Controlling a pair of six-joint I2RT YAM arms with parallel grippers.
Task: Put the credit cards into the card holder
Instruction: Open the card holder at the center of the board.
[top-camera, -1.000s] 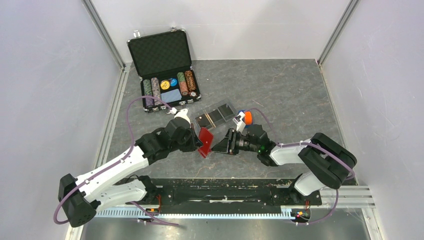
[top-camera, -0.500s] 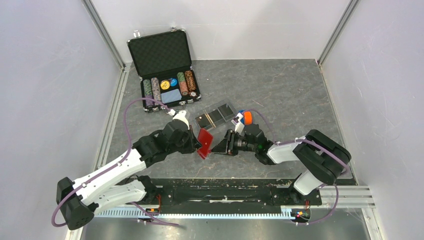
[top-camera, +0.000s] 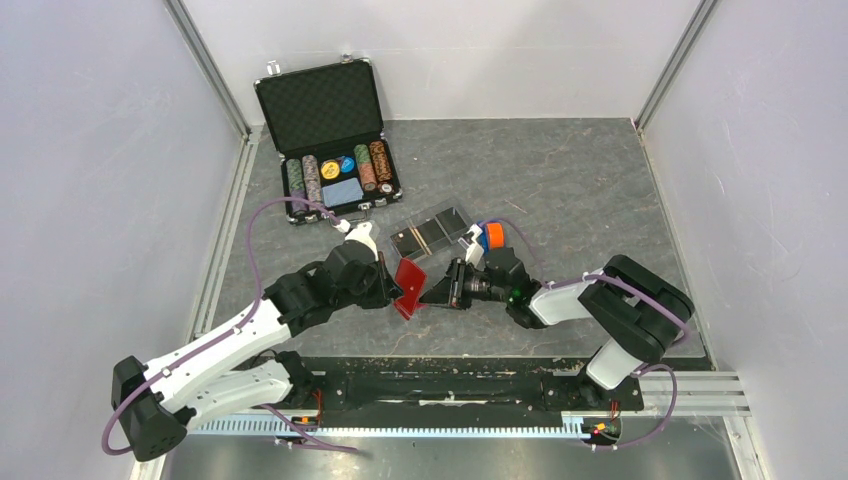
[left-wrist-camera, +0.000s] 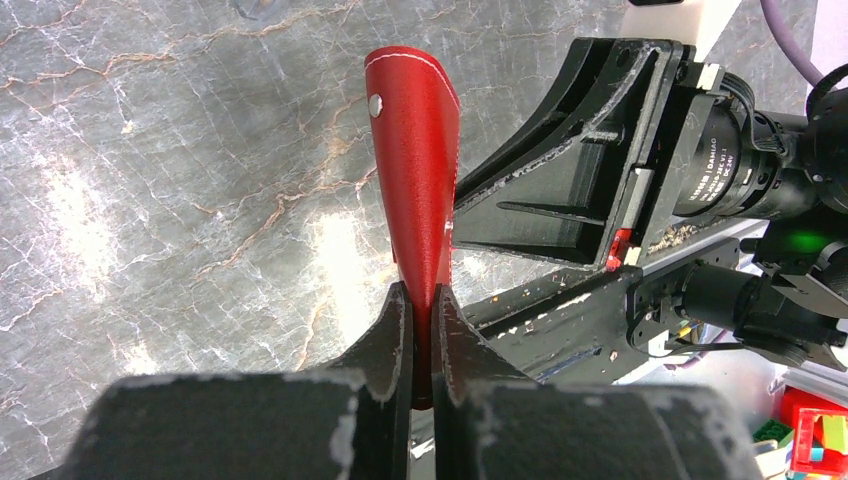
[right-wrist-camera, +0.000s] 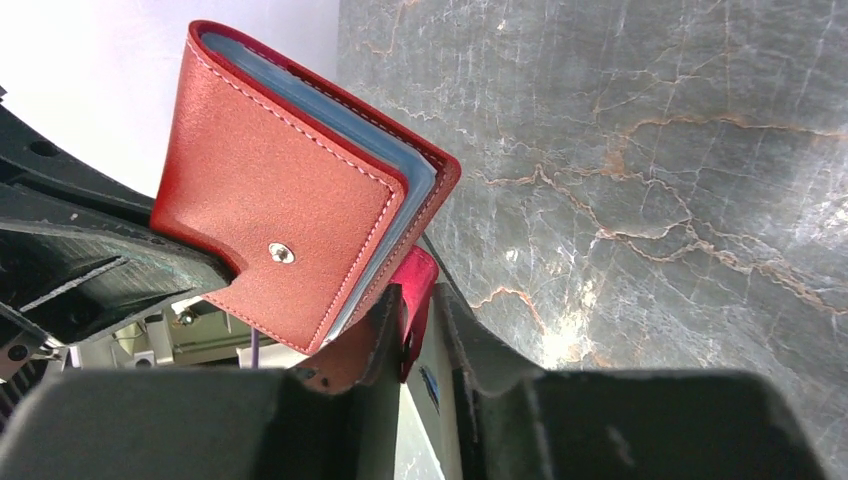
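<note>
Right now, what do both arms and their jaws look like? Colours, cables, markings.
Both the left arm and right arm have white link shells with black joints and a purple cable looping alongside each. The jaws are matte black, angular, their edges scuffed with pale flecks. The right arm also carries an orange-and-blue piece and a green light.

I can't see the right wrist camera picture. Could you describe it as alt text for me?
A small red stitched wallet with a silver snap stud is held up over a grey marbled tabletop, bluish inner sleeves showing at its edge. At the bottom of the picture, the right pincer pinches the wallet's red snap tab.
</note>
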